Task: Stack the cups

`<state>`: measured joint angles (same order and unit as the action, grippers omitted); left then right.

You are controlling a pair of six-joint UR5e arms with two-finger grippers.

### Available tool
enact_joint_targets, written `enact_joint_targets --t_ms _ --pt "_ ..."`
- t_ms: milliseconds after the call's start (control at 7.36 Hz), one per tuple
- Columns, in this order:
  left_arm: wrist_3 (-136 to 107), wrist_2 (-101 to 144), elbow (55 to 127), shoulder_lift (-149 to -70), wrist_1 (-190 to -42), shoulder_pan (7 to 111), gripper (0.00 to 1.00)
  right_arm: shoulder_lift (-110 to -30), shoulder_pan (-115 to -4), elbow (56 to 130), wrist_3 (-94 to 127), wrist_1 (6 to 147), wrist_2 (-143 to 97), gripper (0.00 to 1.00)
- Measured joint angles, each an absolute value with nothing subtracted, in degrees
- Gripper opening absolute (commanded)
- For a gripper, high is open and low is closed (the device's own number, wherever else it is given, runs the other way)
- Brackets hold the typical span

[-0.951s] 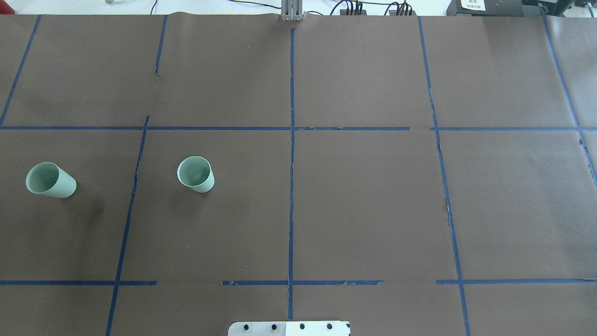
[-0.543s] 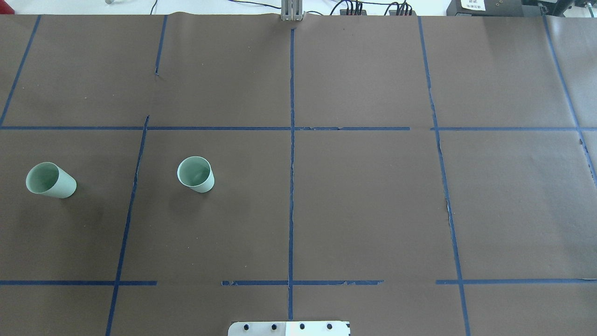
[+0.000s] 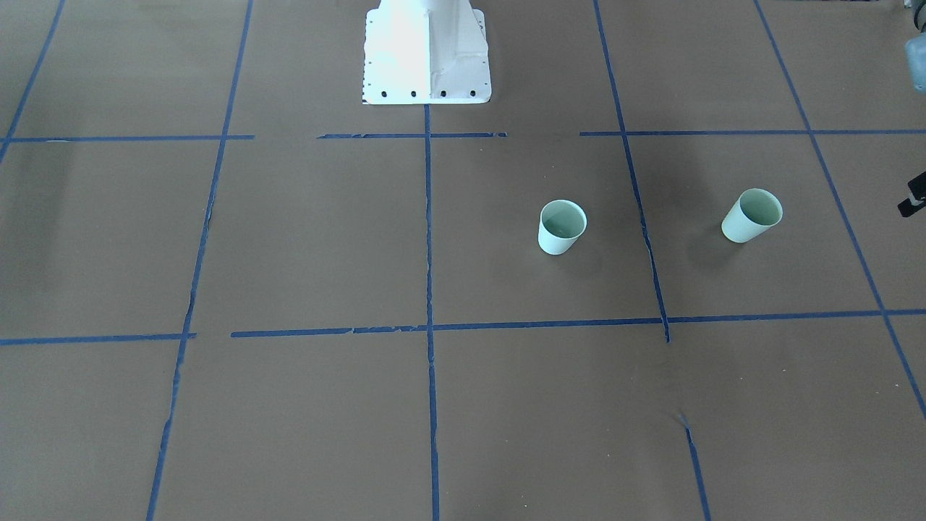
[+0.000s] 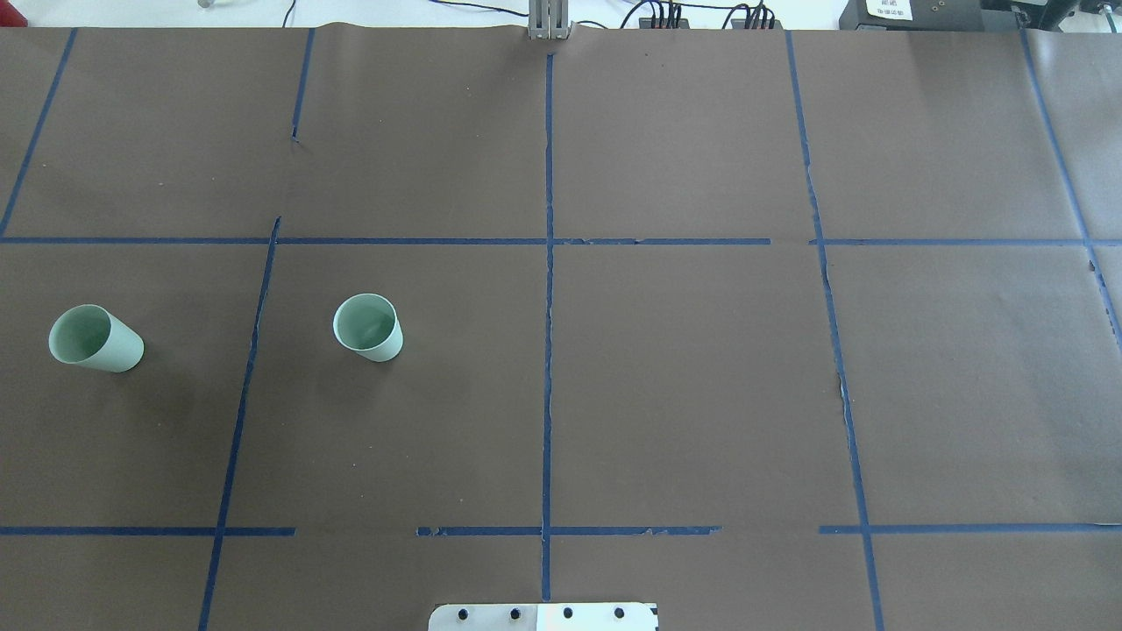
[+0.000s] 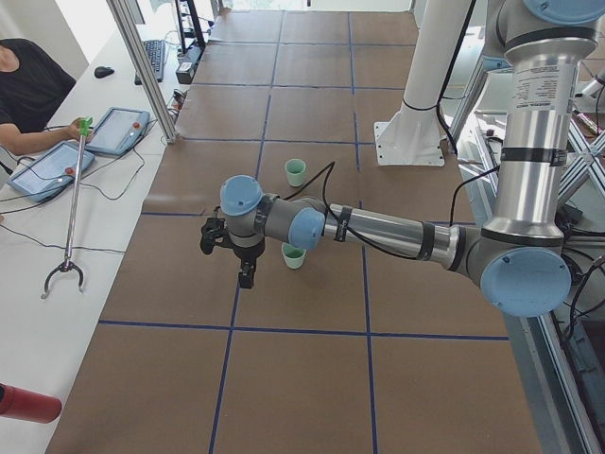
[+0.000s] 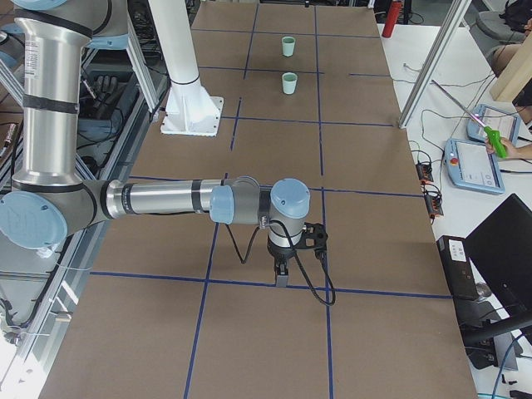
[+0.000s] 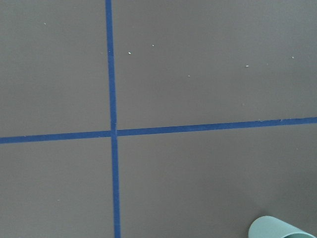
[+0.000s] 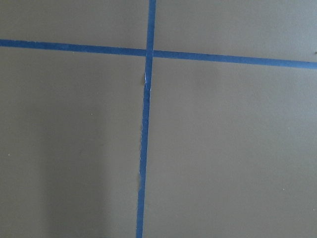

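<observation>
Overhead exterior view: two upright cups, inner cup (image 4: 368, 327) and outer cup (image 4: 95, 338), stand well apart on the bench's (image 4: 684, 368) left half, with a blue tape line (image 4: 250, 368) between them. Left jaws hang near the outer cup and right jaws are far off; I cannot tell whether either pair is open.

Blue tape lines (image 4: 548, 350) cross the brown paper (image 4: 701, 394). A person (image 5: 24, 90) is by a tablet (image 5: 118, 130). A long grabber stick (image 5: 74, 203) is beside it.

Cups (image 4: 95, 338), (image 4: 368, 327): two, mint-green.
Arms (image 5: 378, 227), (image 6: 158, 199): two, one left, one right.
Claws (image 5: 245, 280), (image 6: 282, 278): two, one per arm.
Desk (image 4: 701, 394): one.
White pedestal (image 3: 427, 65): one.
Control tablets (image 5: 118, 130), (image 5: 43, 170): two.
Reach-grabber (image 5: 74, 203): one.
</observation>
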<state>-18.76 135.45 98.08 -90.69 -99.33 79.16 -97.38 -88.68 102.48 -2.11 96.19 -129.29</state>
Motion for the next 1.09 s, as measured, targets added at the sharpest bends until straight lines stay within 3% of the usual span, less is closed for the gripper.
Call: enact_joint_targets --t_ms 407,1086 --pt "-33.41 135.26 98.33 -84.00 -114.48 70.94 1.00 -97.38 -88.68 102.48 -2.11 96.22 -129.29 1.00" --pt "-45.12 134.03 97.34 -82.69 -122.83 61.22 1.00 -97.38 -88.68 102.48 -2.11 96.18 -129.29 1.00"
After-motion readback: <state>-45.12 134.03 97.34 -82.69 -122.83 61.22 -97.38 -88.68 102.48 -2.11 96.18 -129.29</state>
